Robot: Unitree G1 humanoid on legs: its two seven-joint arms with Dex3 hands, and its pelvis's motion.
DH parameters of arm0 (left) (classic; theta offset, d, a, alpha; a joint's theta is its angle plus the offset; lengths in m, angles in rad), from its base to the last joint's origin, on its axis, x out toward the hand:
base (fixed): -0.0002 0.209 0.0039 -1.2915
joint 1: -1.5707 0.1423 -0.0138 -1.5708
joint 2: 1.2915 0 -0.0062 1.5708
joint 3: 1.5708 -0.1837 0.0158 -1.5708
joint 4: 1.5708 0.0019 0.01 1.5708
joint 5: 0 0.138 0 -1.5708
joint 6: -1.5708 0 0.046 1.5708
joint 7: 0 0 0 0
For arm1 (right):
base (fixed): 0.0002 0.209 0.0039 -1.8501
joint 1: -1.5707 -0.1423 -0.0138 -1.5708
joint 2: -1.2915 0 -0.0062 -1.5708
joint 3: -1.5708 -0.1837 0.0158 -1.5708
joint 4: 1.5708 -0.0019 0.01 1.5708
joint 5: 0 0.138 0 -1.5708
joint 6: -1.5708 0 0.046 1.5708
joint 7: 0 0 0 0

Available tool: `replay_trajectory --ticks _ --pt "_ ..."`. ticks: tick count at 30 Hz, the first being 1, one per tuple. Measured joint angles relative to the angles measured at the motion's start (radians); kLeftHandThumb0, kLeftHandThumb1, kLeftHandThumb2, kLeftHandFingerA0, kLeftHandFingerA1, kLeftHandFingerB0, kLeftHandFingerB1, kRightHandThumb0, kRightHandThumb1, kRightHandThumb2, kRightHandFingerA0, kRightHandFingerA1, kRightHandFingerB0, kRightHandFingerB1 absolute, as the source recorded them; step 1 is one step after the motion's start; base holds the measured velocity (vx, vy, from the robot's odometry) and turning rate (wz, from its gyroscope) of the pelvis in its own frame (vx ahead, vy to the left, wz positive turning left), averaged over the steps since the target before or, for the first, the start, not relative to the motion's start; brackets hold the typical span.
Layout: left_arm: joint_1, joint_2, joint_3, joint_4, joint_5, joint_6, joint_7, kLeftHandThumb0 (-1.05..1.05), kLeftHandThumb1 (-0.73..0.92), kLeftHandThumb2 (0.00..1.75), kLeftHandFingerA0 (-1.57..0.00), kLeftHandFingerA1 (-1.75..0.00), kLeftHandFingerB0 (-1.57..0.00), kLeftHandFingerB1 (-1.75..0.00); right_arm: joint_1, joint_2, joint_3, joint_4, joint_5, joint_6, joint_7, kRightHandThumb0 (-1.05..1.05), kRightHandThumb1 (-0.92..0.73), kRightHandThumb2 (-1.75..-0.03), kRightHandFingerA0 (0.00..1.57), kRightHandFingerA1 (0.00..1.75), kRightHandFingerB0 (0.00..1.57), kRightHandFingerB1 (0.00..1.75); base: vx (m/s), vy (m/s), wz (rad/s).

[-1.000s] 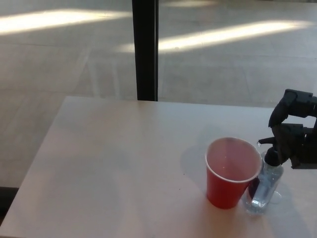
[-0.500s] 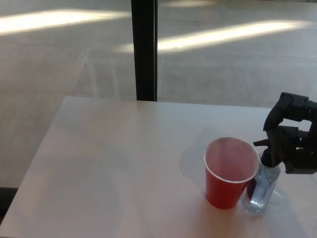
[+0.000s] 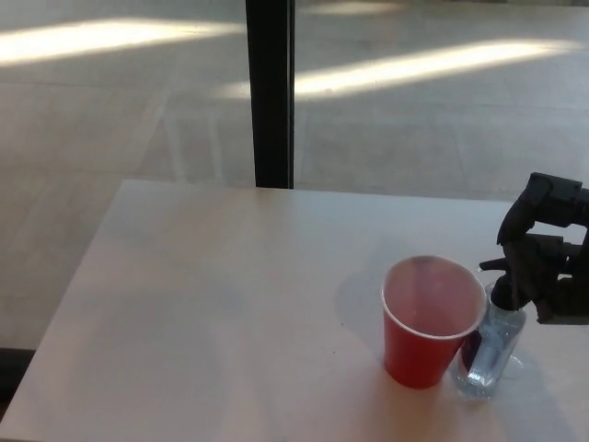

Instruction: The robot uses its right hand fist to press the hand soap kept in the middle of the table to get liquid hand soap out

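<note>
A clear soap bottle [image 3: 488,354] with a black pump head [image 3: 498,276] stands at the table's right side, its nozzle pointing left over a red plastic cup [image 3: 430,318]. My right hand [image 3: 545,267] comes in from the right edge with its fingers curled into a fist, resting on the pump top and hiding part of it. The cup stands upright, touching the bottle's left side. No part of my left arm shows.
The pale table [image 3: 230,295] ends near the bottom of the picture and at its left edge. A black pillar [image 3: 270,92] rises behind the table's far edge, with grey floor beyond.
My right hand and the pump head have stayed nearly in place, dipping slightly and rising again. The small shifts of the whole picture come from the camera.
</note>
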Motion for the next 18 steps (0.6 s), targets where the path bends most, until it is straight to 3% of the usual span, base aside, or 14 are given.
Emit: replay_trajectory --ticks 3,4,5,8,12,16,18 --pt "0.0 0.0 0.0 0.0 0.0 0.0 0.0 -0.55 0.7 0.61 -0.73 -0.69 -0.53 -0.5 -0.004 -0.002 -0.001 0.002 0.005 0.0 0.0 -0.24 -0.6 -1.16 0.91 1.75 0.7 1.54 0.0 0.0 0.0" --pt "0.0 0.0 0.0 0.0 0.0 0.0 0.0 -0.55 0.68 0.6 -0.73 -0.68 -0.53 -0.5 -0.007 -0.002 -0.002 0.003 0.007 0.001 0.0 -0.29 -0.67 -1.05 0.93 1.75 0.66 1.66 0.0 0.0 0.0" --pt "0.0 0.0 -0.001 0.0 0.001 0.0 0.0 -0.55 0.68 0.6 -0.73 -0.68 -0.53 -0.5 -0.016 -0.002 -0.004 0.003 0.009 0.002 0.0 -0.29 -0.67 -1.05 0.93 1.75 0.66 1.66 0.0 0.0 0.0" --pt "0.001 0.0 -0.001 0.001 0.002 0.0 0.0 -0.55 0.7 0.61 -0.74 -0.71 -0.54 -0.51 -0.038 -0.002 -0.011 0.003 0.015 0.013 0.001 -0.23 -0.54 -1.28 0.97 1.75 0.68 1.69 0.0 0.0 0.0" --pt "0.001 0.0 -0.003 0.001 0.004 0.0 0.0 -0.54 0.7 0.61 -0.77 -0.74 -0.52 -0.51 -0.087 -0.001 -0.024 0.014 0.033 0.059 -0.002 -0.22 -0.54 -1.29 0.96 1.75 0.67 1.69 0.0 0.0 0.0" --pt "0.002 0.0 -0.004 0.001 0.005 0.0 0.001 -0.54 0.71 0.6 -0.7 -0.68 -0.51 -0.51 -0.135 0.0 -0.043 0.022 0.053 0.115 -0.007 -0.27 -0.61 -1.16 0.93 1.75 0.7 1.5 0.0 0.0 0.0" --pt "0.002 0.0 -0.004 0.001 0.005 0.0 0.001 -0.55 0.7 0.6 -0.72 -0.73 -0.5 -0.52 -0.157 0.0 -0.053 0.024 0.06 0.135 -0.01 -0.28 -0.61 -1.16 0.94 1.75 0.7 1.45 0.0 0.0 0.0"
